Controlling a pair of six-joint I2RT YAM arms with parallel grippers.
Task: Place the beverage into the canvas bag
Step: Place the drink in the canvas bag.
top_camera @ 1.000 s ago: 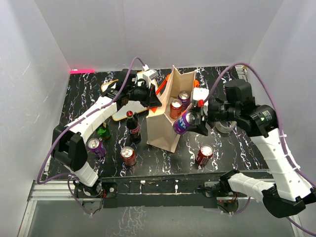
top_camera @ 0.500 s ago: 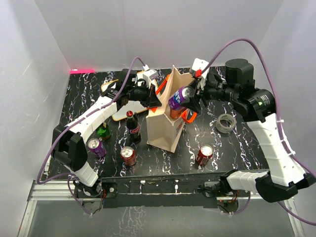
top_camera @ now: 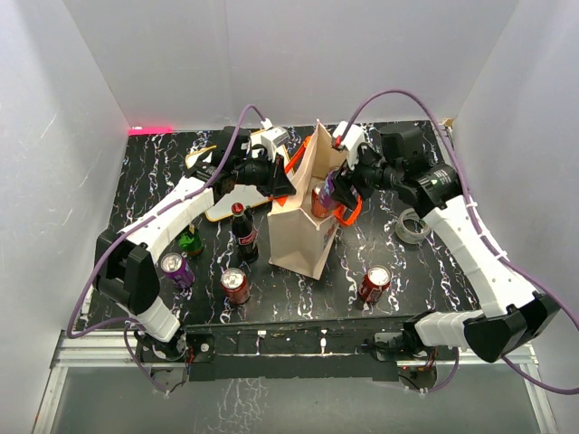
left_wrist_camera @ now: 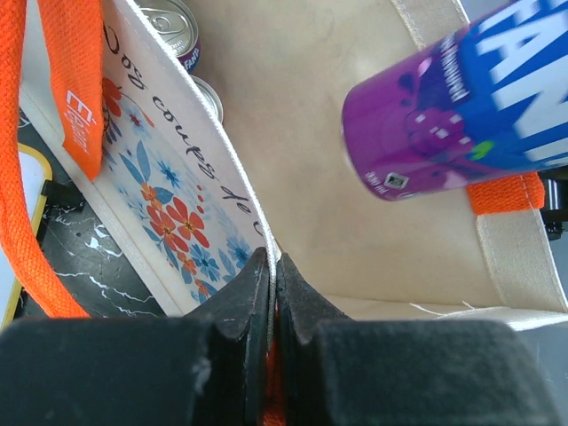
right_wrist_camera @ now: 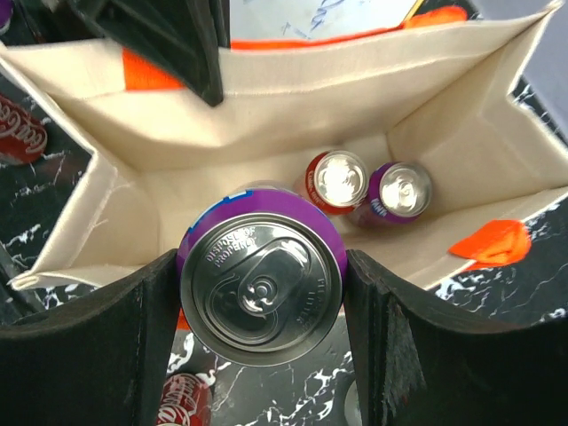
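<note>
The canvas bag (top_camera: pixel 298 231) stands upright mid-table, beige with orange handles, its mouth open. My left gripper (top_camera: pixel 279 181) is shut on the bag's far-left rim; in the left wrist view (left_wrist_camera: pixel 272 262) the fabric edge is pinched between the jaws. My right gripper (top_camera: pixel 342 183) is shut on a purple can (top_camera: pixel 327 190) and holds it over the bag's mouth. In the right wrist view the purple can (right_wrist_camera: pixel 262 284) is top up between the fingers (right_wrist_camera: pixel 133 346), above the bag's inside (right_wrist_camera: pixel 266 142). A red can (right_wrist_camera: pixel 335 180) and another purple can (right_wrist_camera: pixel 399 191) stand on the bag's bottom.
A cola bottle (top_camera: pixel 242 231), a green bottle (top_camera: pixel 190 240), a purple can (top_camera: pixel 175 268) and a red can (top_camera: pixel 235 285) stand left of the bag. Another red can (top_camera: pixel 374 282) and a tape roll (top_camera: pixel 414 224) lie to the right. A white board (top_camera: pixel 226 194) lies behind.
My right gripper has carried the purple can back and slightly down, from beside the bag's right side to over its open mouth. The left gripper has held still on the rim.
</note>
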